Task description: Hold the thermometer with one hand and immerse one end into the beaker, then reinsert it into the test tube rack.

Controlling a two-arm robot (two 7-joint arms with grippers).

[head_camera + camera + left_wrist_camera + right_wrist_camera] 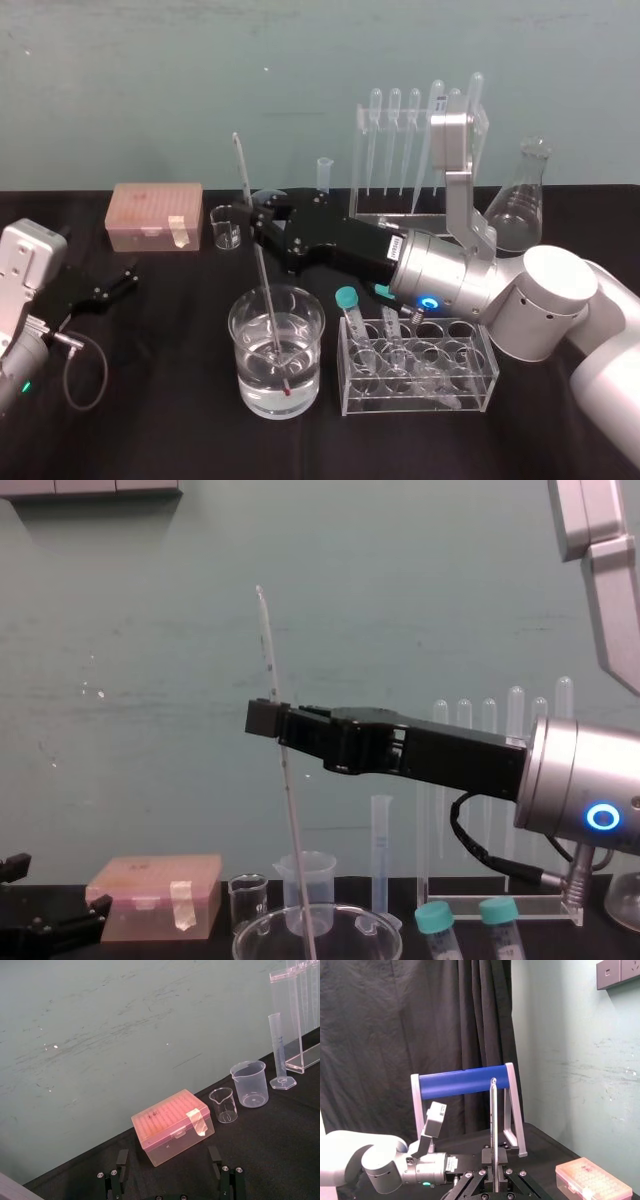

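Note:
My right gripper (256, 216) reaches in from the right over the table and is shut on the thermometer (262, 270), a long thin glass rod that leans slightly. The rod's red lower tip sits in the water inside the wide glass beaker (243, 372) at the front centre. From the chest, the thermometer (283, 780) passes through the black fingers (262, 718) and down into the beaker's rim (250, 938). The right wrist view looks along the rod (493, 1130). The clear test tube rack (385, 213) with its pipettes stands at the back, behind the right arm. My left gripper (167, 1160) is parked, open, at the far left.
A pink tip box (155, 215) and a small glass beaker (226, 228) sit at the back left. A plastic beaker (249, 1084) and a measuring cylinder (280, 1050) stand beside them. A low tube holder (420, 365) with teal-capped tubes is right of the beaker, and a conical flask (520, 200) is at the back right.

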